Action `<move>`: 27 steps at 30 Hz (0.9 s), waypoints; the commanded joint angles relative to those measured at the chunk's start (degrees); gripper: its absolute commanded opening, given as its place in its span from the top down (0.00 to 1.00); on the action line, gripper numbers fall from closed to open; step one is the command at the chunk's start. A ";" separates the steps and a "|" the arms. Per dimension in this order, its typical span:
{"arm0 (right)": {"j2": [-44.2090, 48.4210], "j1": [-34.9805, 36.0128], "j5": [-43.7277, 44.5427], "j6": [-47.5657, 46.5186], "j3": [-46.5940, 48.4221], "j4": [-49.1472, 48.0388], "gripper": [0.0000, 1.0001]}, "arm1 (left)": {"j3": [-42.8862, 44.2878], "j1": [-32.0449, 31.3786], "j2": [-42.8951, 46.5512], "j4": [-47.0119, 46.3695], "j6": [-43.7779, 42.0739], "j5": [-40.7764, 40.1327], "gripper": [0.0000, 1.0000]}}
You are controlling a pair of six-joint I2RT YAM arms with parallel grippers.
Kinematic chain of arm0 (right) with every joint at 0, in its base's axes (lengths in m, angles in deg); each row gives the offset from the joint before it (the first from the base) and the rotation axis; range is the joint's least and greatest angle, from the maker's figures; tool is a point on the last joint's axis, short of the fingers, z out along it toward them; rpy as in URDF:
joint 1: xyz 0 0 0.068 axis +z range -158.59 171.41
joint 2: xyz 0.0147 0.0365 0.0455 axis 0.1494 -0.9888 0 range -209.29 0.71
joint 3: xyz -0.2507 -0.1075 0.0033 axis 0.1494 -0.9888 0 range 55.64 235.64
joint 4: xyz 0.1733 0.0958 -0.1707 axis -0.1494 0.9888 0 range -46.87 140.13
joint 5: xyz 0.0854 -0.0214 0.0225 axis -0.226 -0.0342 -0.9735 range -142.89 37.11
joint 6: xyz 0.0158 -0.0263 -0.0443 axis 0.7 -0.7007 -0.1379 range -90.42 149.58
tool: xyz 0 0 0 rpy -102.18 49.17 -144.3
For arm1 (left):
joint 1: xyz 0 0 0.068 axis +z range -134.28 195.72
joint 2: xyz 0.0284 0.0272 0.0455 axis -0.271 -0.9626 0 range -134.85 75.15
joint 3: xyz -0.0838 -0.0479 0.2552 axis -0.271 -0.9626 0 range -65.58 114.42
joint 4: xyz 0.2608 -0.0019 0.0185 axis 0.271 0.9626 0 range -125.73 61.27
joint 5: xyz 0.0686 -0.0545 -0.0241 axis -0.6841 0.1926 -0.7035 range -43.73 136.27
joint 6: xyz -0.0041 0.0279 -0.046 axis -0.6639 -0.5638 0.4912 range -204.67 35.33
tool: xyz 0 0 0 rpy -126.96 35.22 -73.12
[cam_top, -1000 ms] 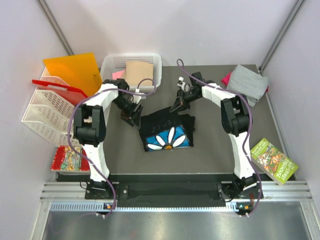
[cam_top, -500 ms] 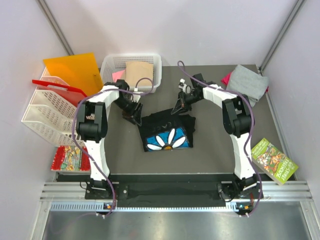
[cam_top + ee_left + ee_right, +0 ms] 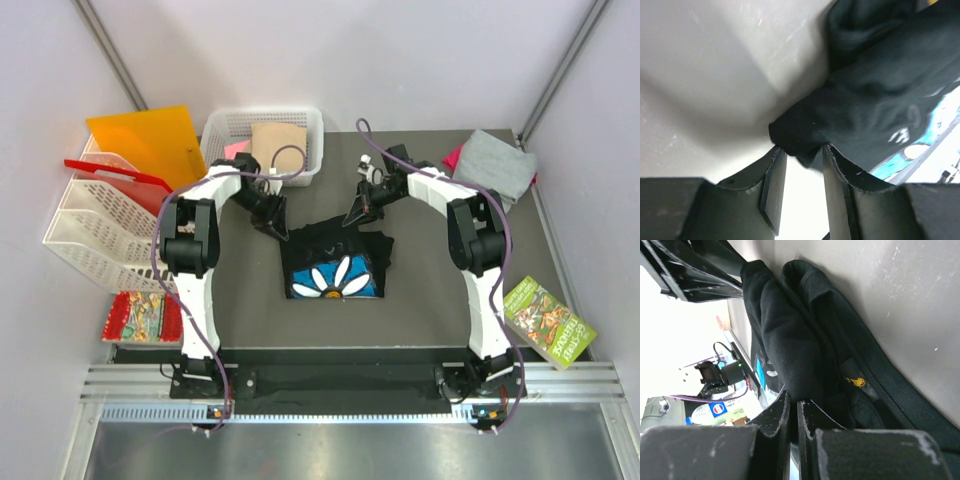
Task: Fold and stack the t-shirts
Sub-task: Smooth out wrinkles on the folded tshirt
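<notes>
The black t-shirt (image 3: 335,262), folded with a blue-and-white flower print up, lies mid-table. My left gripper (image 3: 277,226) is at its far left corner; in the left wrist view (image 3: 802,150) its tips are closing on a bunched black corner (image 3: 795,140). My right gripper (image 3: 352,214) is at the far right edge, shut on a thick fold of the black shirt (image 3: 790,350), seen in the right wrist view (image 3: 792,400). A tan t-shirt (image 3: 278,142) and a pink one (image 3: 237,149) lie in the basket. A grey t-shirt (image 3: 495,165) lies at the far right on another pink one (image 3: 452,158).
The white basket (image 3: 262,115) stands at the back. An orange sheet (image 3: 145,140), a red tray (image 3: 115,175) and white racks (image 3: 85,225) are at the left. Booklets lie at the near left (image 3: 140,318) and near right (image 3: 545,320).
My left gripper has moved down onto the black shirt's far left corner. The right gripper has stayed almost still, and the shirt's far edge has bunched slightly.
</notes>
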 commanded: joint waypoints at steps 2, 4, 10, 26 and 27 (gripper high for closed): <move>3.66 0.32 -0.86 -1.17 -0.17 0.20 1.00 | 5.13 0.08 -0.17 1.34 0.81 6.73 0.60; 3.58 0.32 -0.86 -1.08 0.00 0.20 1.00 | 5.31 0.08 -0.08 1.87 0.72 7.52 0.67; 4.28 0.41 -0.60 -0.90 0.36 0.72 1.00 | 5.23 0.08 0.27 3.28 -0.68 7.70 1.00; 19.82 1.11 4.85 -0.81 -10.61 3.98 1.00 | 10.84 -1.40 3.78 8.38 -3.32 9.72 1.00; 20.27 1.02 5.03 -0.90 -11.33 3.98 1.00 | 11.29 -1.76 3.87 8.47 -3.32 9.63 1.00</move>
